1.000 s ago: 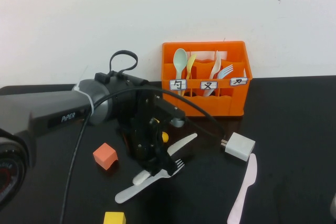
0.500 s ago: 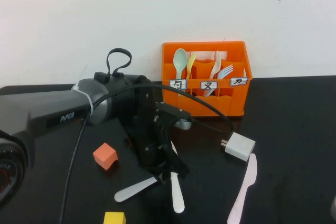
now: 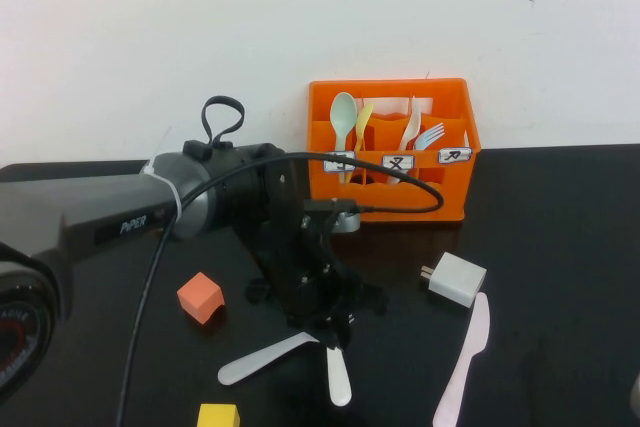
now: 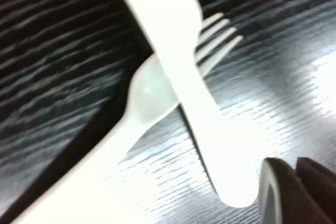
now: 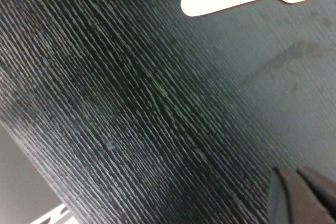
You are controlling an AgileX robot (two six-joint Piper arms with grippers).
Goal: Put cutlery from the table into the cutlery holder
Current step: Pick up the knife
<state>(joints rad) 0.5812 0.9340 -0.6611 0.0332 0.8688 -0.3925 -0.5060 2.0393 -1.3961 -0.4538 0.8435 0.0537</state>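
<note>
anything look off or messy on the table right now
Yes. By the shut left gripper, the cream knife lies crossed over the white fork. A charger block sits among the cutlery. Right gripper is shut, high over bare table.

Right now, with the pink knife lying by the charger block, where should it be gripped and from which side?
Probably at mid-handle, from straight above, fingers closing across its width. The pink knife lies flat and alone on the table, long and slim; its tip nears the charger block, so grip lower down.

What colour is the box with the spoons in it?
Bright orange: the cutlery holder, clearest in the high view.
</note>
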